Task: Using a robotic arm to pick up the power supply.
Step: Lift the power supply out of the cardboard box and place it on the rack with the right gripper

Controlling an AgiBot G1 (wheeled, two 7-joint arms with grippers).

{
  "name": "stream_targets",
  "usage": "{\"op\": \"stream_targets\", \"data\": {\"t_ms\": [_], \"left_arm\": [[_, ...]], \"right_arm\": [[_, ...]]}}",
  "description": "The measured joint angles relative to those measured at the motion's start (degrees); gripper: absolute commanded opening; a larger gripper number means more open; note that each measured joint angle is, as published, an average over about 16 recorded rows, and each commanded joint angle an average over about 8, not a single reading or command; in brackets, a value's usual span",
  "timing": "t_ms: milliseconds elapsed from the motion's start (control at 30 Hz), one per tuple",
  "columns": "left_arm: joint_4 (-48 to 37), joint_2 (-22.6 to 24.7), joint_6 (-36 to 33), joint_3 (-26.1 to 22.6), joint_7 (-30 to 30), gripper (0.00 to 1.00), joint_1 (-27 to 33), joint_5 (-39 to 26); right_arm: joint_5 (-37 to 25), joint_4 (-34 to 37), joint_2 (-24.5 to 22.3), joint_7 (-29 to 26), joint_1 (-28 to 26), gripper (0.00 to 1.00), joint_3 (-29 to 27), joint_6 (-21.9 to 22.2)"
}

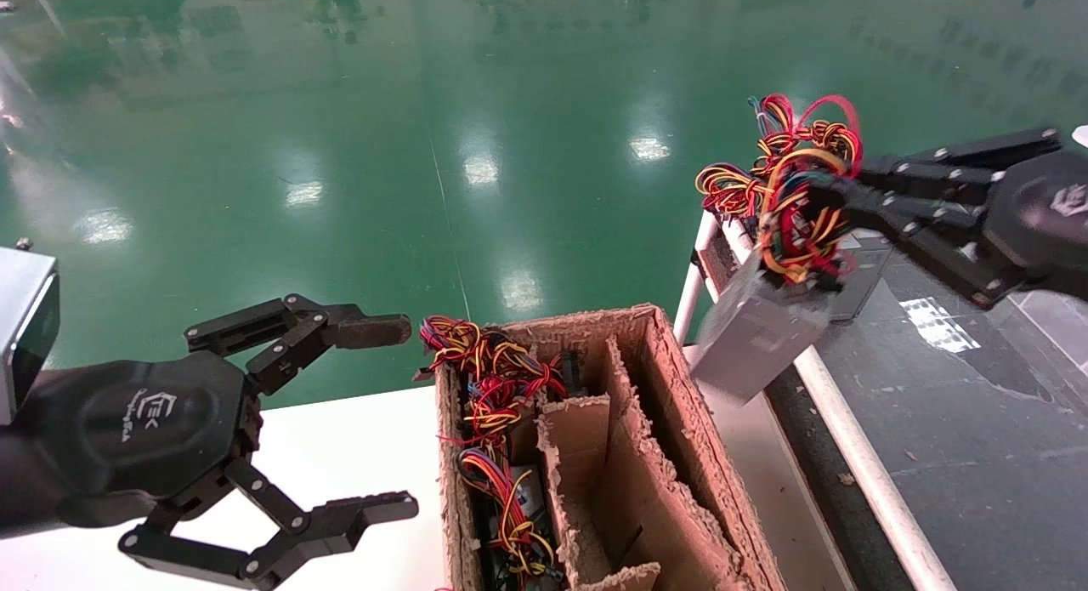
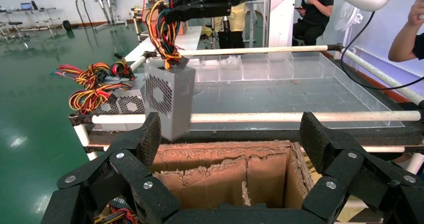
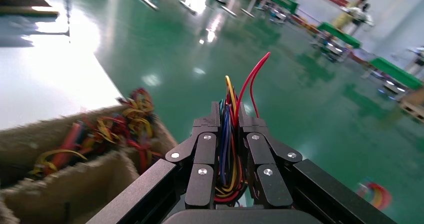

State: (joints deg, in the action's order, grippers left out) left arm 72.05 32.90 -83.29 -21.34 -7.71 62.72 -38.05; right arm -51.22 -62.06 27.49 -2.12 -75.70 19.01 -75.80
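Observation:
The power supply [image 1: 756, 332], a grey metal box, hangs tilted in the air just past the right wall of the cardboard box [image 1: 680, 404]. My right gripper [image 1: 820, 201] is shut on its bundle of red, yellow and black wires [image 1: 795, 225]. In the right wrist view the wires [image 3: 227, 154] run between the closed fingers of that gripper [image 3: 228, 119]. The left wrist view shows the supply [image 2: 170, 96] dangling by its wires over the box's far edge. My left gripper [image 1: 399, 417] stands open and empty at the left of the box, its fingers [image 2: 150, 131] wide apart.
The divided cardboard box holds more wired units [image 1: 497, 387] in its left compartment. A white tube rail [image 1: 850, 455] borders a dark platform on the right. Another grey unit [image 2: 125, 104] with wires lies by a clear tray [image 2: 300, 69]. People stand behind.

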Motion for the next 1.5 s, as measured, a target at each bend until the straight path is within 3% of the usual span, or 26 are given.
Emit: {"op": "stream_targets", "data": {"t_ms": [767,1067,1500], "left_arm": [[0.00,0.00,0.00,-0.01,0.00,1.00,0.00,0.00],[0.00,0.00,0.00,-0.01,0.00,1.00,0.00,0.01],[0.00,-0.01,0.01,-0.01,0.01,1.00,0.00,0.01]], "right_arm": [[-4.64,21.78,-4.60,9.25,-3.47,0.00,-1.05,-0.71],[-9.73,30.59,-1.51,13.72,-7.02,0.00,0.78,2.90],[-17.40,42.61,5.76,17.56,-16.63,0.00,4.67,6.14]]}}
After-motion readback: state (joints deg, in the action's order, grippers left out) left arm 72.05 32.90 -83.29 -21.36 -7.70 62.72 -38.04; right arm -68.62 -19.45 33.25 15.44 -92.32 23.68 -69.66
